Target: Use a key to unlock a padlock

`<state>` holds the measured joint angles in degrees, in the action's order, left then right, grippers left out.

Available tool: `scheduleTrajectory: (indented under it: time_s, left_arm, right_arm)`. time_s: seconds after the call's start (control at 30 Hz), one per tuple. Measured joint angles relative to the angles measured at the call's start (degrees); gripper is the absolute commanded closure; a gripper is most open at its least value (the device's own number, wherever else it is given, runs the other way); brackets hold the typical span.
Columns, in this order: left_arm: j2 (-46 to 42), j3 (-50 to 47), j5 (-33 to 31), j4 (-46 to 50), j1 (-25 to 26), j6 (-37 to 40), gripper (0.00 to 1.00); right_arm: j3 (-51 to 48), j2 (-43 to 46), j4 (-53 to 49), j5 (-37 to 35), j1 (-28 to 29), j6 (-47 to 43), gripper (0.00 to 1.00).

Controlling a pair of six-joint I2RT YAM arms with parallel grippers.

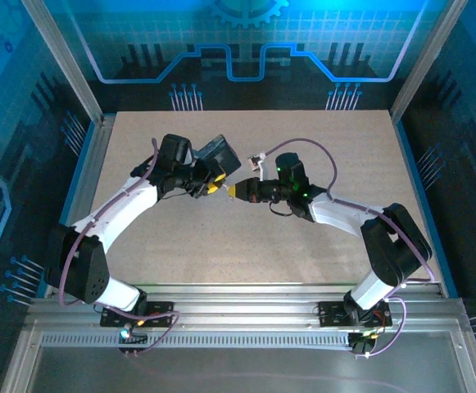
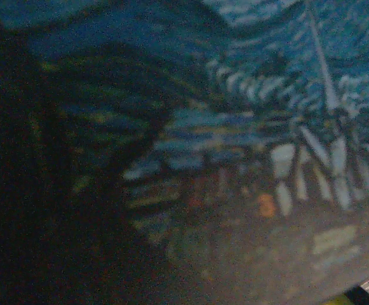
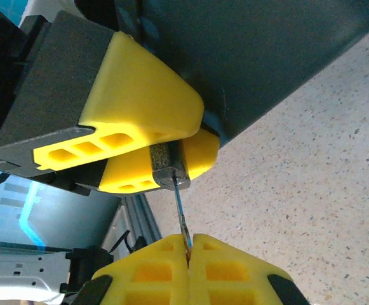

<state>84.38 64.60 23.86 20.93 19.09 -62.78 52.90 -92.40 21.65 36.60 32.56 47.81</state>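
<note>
Though too small from above, right wrist shows key (image 3: 180,213) pinched in closed right gripper (image 3: 188,253), tip in padlock (image 3: 167,166); left gripper (image 1: 212,187) clamps padlock.

**A:** Entry one: what sort of place are we cataloguing?

**B:** A robotics lab, test-cell type. Item: two white-and-black robot arms, the left arm (image 1: 115,213) and the right arm (image 1: 360,221), sitting bolted to an aluminium rail (image 1: 246,299) at the near edge of a speckled table (image 1: 319,123).

**A:** And what is enclosing it?

**B:** Item: slanting aluminium frame posts (image 1: 61,53), carrying blue panels (image 1: 246,33) that are showing a grid, circuit lines and a gear outline. Item: purple cables (image 1: 303,142), trailing loose along both arms. Item: green lights (image 1: 285,172), glowing on the right arm.
</note>
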Motion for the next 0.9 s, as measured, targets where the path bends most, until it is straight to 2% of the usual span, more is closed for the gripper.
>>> scheduleTrajectory:
  time_s: [0.13, 0.3, 0.5, 0.67, 0.9]
  left_arm:
    - [0.0, 0.0, -0.2, 0.7, 0.0, 0.1, 1.0]
    - [0.0, 0.0, -1.6, 2.7, 0.0, 1.5, 1.0]
    - [0.0, 0.2, -1.3, 1.9, 0.3, 1.6, 1.0]
    - [0.0, 0.0, -1.1, 0.6, 0.3, 1.0, 1.0]
    - [0.2, -2.7, 1.6, -1.6, 0.3, -2.0, 1.0]
  right_arm:
    - [1.4, 0.0, -3.5, -0.7, 0.7, -1.6, 1.0]
    - [6.1, 0.5, -14.8, -6.2, 2.8, -9.0, 1.0]
    - [3.3, 0.1, -5.9, 1.0, 0.0, -0.4, 1.0]
    - [3.3, -0.4, -4.8, 3.1, -0.5, 1.7, 1.0]
    - [3.6, 3.1, -13.7, -6.3, 2.3, -8.6, 1.0]
